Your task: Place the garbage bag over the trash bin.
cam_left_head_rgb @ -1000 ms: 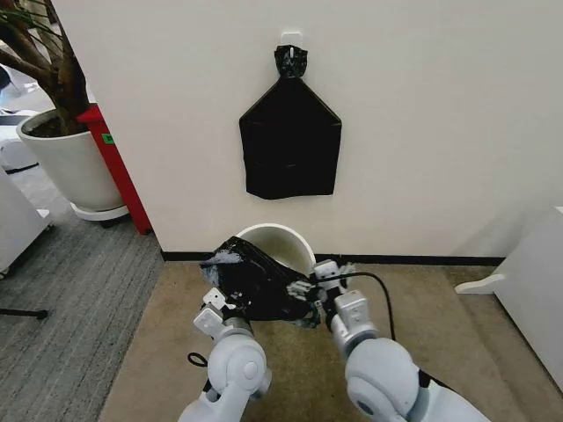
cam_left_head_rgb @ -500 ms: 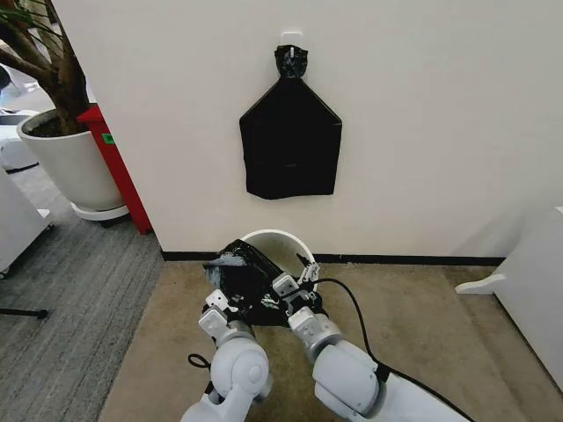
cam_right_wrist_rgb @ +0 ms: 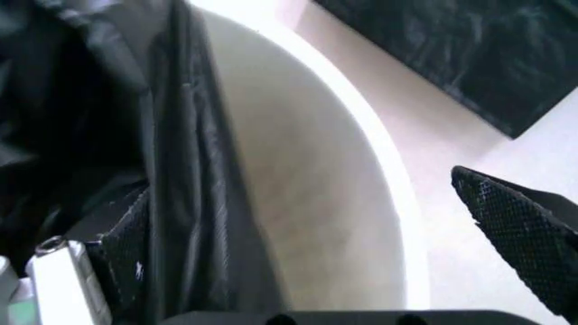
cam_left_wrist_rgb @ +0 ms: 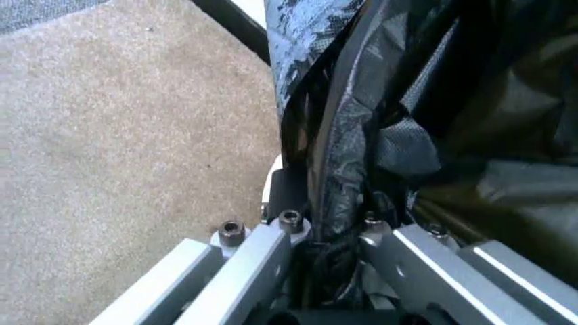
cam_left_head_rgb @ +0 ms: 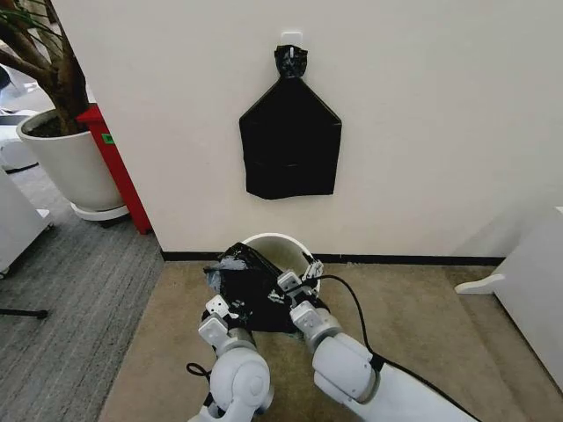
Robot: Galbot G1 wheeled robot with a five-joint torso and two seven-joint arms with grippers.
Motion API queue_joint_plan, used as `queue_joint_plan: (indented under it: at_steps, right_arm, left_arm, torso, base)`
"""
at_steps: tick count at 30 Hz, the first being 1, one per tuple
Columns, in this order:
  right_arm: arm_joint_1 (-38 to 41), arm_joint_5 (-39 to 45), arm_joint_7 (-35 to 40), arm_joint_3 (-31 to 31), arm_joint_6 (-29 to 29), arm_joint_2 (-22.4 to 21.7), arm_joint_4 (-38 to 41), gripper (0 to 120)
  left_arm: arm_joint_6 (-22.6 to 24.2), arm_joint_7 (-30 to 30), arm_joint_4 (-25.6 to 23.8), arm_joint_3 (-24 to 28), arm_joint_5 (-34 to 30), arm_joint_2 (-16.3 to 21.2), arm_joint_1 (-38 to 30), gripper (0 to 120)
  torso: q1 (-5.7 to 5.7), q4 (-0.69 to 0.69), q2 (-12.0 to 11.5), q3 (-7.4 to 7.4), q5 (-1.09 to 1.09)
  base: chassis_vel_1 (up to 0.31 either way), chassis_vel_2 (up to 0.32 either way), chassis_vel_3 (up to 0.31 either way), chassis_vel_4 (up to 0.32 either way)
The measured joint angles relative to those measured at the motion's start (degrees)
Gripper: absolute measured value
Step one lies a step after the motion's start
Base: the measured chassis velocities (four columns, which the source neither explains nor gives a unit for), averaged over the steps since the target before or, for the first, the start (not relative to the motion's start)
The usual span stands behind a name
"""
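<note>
One garbage bag (cam_left_head_rgb: 249,286), black and crinkled, drapes over the 9 o'clock side of the trash bin (cam_left_head_rgb: 290,245), which stands on tan carpet (cam_left_head_rgb: 413,325) against the cream wall (cam_left_head_rgb: 422,132). The left gripper (cam_left_head_rgb: 222,309) is clamped on the bag's edge at 7 o'clock of the bin. The right gripper (cam_left_head_rgb: 297,280) has its fingers apart at the bin's mouth, beside the bag. A flat black bundle (cam_left_head_rgb: 290,145) hangs on the wall at 12 o'clock. A white plant pot (cam_left_head_rgb: 66,163) and a red panel (cam_left_head_rgb: 119,171) stand at 10 o'clock.
</note>
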Motion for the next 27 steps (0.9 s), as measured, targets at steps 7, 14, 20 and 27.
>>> queue_joint_plan:
  at_steps: [7,14,20,27]
  right_arm:
    - [2.44,2.32,0.27,1.68,-0.17,-0.33,-0.74,100]
    - [4.06,4.75,0.58,2.82,-0.44,-0.92,-0.78,100]
    - [5.63,6.58,0.74,3.53,-0.69,-1.31,-1.20,100]
    - [7.01,7.94,0.79,4.23,-0.73,-1.83,-1.94,100]
  left_arm:
    - [-0.23,0.77,-0.18,0.09,2.01,0.26,1.55,0]
    - [-0.41,1.30,0.51,0.14,3.77,0.11,2.41,0]
    - [-0.41,1.76,0.80,0.34,5.10,0.16,3.01,0]
    - [-1.03,2.43,0.70,0.43,6.90,0.49,4.02,0]
  torso:
    - [0.00,0.00,0.00,0.00,0.00]
    - [0.00,0.00,0.00,0.00,0.00]
    - [0.00,0.00,0.00,0.00,0.00]
    - [0.00,0.00,0.00,0.00,0.00]
  base:
    - [0.000,0.000,0.000,0.000]
    - [0.000,0.000,0.000,0.000]
    - [0.000,0.000,0.000,0.000]
    - [0.000,0.000,0.000,0.000]
